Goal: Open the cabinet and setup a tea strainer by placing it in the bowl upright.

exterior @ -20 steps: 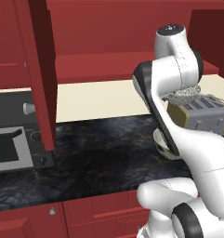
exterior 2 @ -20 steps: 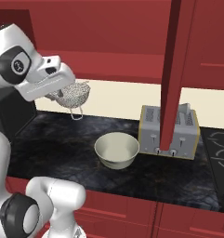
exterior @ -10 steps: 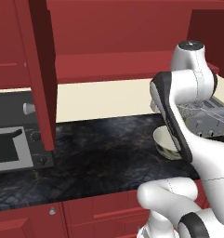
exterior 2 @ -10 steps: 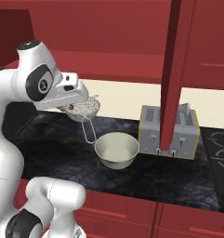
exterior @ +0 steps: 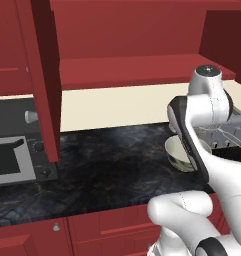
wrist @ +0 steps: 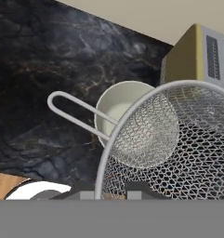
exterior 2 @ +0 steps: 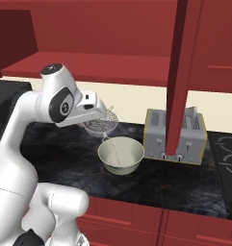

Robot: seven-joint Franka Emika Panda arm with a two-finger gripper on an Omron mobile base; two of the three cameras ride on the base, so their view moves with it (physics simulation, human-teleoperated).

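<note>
Overhead, tea strainer (exterior 2: 102, 126) above bowl (exterior 2: 121, 156), bowl apparently empty, cabinet (exterior: 117, 45) open

Left and right base views look forward-down from behind the arm, sharing the black counter (exterior: 107, 165) and bowl (exterior 2: 120, 155). Hand view peers down close through the tea strainer (wrist: 178, 139), probably steeply.

A dark marbled tabletop (exterior: 107, 165) runs below a cream back wall (exterior: 117, 107). Toward its right end, near the back edge, stands a silver toaster (exterior 2: 175, 137) with yellowish sides, four slots on top and small knobs on its front. At the left end sits a grey microwave (exterior: 12, 160) with dark dials. Red below-counter cupboards (exterior 2: 185, 228) line the tabletop's front edge. A stove burner (exterior 2: 228, 153) lies at the far right.
</note>
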